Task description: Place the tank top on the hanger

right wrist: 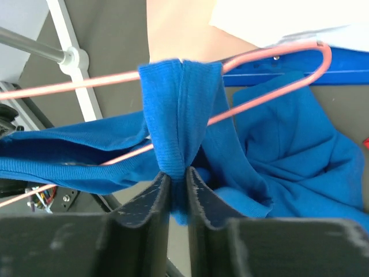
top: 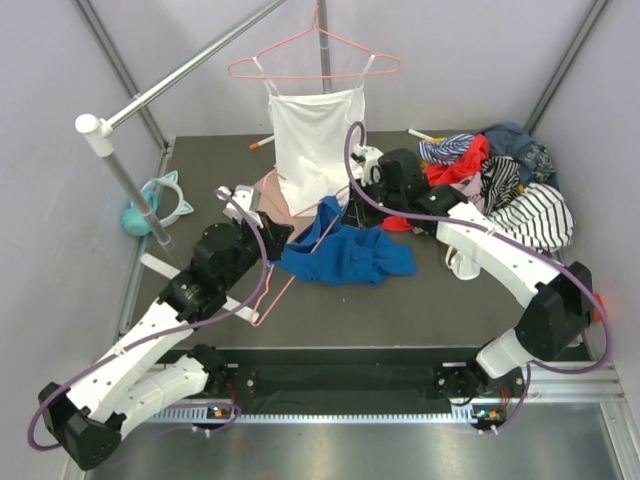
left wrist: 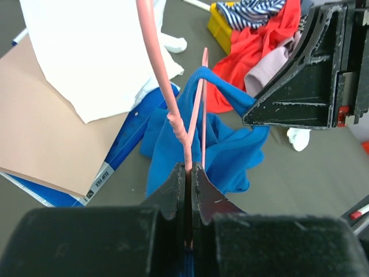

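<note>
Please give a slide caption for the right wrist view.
Right gripper pinches the royal-blue fabric tank top, looped over a thin pink wire hanger.

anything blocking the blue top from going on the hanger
Nothing visible. The right gripper pinches a strap of the tank top that drapes over the hanger wire, and the left gripper grips that hanger. The white camisole hangs behind, apart.

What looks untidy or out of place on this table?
The tank top lies crumpled, with both straps looped over the hanger. At the far right, a heap of clothes lies tangled.
</note>
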`<state>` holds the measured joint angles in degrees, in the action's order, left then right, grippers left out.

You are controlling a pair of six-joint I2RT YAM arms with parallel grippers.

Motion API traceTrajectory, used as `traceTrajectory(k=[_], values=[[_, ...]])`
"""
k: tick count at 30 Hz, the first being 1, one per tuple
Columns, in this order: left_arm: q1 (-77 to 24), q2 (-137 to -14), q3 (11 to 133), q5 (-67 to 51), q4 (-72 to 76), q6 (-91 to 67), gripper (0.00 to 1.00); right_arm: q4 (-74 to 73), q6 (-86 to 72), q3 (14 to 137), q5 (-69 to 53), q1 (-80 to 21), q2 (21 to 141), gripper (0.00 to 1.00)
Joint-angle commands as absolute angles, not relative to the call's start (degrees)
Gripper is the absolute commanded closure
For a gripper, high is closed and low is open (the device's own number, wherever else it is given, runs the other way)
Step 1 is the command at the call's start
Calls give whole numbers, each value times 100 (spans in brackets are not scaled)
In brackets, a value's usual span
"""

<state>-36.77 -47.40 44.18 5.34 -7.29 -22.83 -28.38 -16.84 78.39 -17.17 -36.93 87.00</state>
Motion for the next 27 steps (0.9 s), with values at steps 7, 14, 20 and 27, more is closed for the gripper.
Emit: traceTrajectory(k=[7, 14, 20, 27], values=[[-3674, -4298, 4930, 931, -245, -2505, 100, -2584, -1802, 8077, -1582, -3691, 8455, 11], [-3674, -4271, 5658, 1853, -1228, -1803, 100, -2725, -1749, 8218, -1345, -3472, 8262, 9], [-3674, -4508, 6397, 2698, -1915, -1100, 100, -2760, -1688, 7990, -1310, -3015, 7955, 9], [-3674, -5052, 7109, 2821, -1951, -668, 100, -2769, -1661, 7515, -1310, -2593, 7568, 9]])
